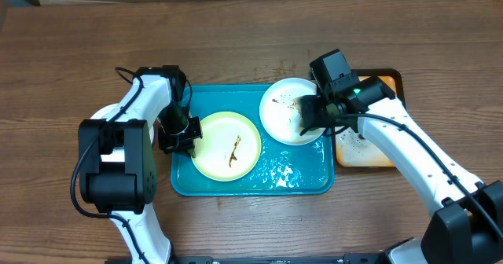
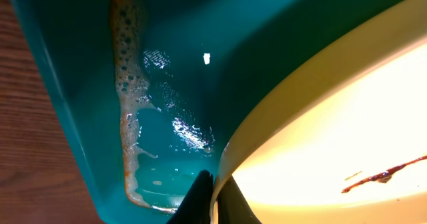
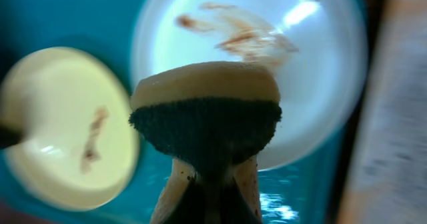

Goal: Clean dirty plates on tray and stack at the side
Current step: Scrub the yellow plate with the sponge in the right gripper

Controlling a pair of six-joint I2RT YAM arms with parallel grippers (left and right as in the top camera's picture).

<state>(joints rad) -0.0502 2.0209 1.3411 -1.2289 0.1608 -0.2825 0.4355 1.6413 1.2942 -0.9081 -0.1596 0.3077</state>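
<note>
**My right tool (image 3: 210,184) pinches the sponge above the white plate**

My right tool is clamped on a sponge (image 3: 205,111), dark scrub side toward the fingers and pale side outward. It hangs just over the white plate (image 1: 283,111). The brown smears lie just beyond the sponge's face, so I judge that a short push would meet them.

My left tool (image 1: 182,134) is closed on the near rim of the yellow-green plate (image 1: 224,146). The wrist view shows that edge running down between my fingertips. I take this as bracing, so that the plate won't skate on the wet floor of the tray (image 1: 267,181) (a line of foam (image 2: 127,84) runs along the tray wall beside that tool).

Both plates lie flat in the tray, apart from each other, each with its streak unwiped. The orange tray (image 1: 365,150) sits on the bench (image 1: 78,44) just outside my right tool. Nothing is stacked yet.
</note>
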